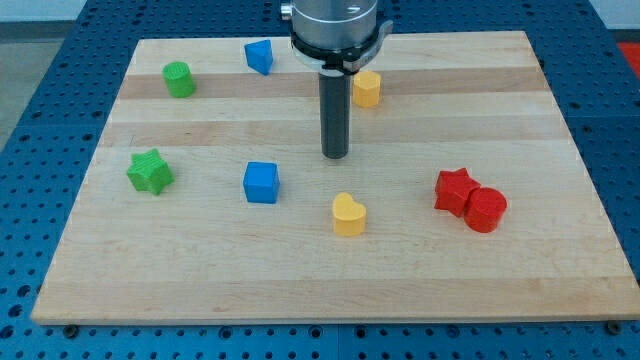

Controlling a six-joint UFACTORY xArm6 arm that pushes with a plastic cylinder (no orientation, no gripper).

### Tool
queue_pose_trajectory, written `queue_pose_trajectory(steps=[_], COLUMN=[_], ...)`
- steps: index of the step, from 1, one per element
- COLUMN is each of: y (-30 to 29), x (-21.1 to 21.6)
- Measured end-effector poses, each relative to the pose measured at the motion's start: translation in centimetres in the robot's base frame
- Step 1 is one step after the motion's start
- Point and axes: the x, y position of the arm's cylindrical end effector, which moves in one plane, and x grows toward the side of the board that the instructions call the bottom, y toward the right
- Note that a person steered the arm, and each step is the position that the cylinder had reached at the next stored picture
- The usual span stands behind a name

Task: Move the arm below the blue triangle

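blue triangular plastic block (259, 56) sits near the top edge of the pale wooden desk (520, 270), left of centre. my tip (335, 155) rests mid-desk, lower and to its right, touching nothing. no pincer fitted, so no state to report. path leftward looks open; blue cube (261, 183) lies further down, yellow cylinder-like block (367, 88) just right of the rod.

Arm (335, 25) (top cut off) partly hides yellow block (368, 89).
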Motion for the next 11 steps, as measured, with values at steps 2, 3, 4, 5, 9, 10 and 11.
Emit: queue_pose_trajectory(steps=[2, 3, 4, 5, 9, 10, 11], y=[-3.9, -7.3, -8.2, -8.4, -10.5, -11.0, -11.0], x=[-2.8, -4.3, -4.3, -4.3, -4.3, -4.3, -4.4])
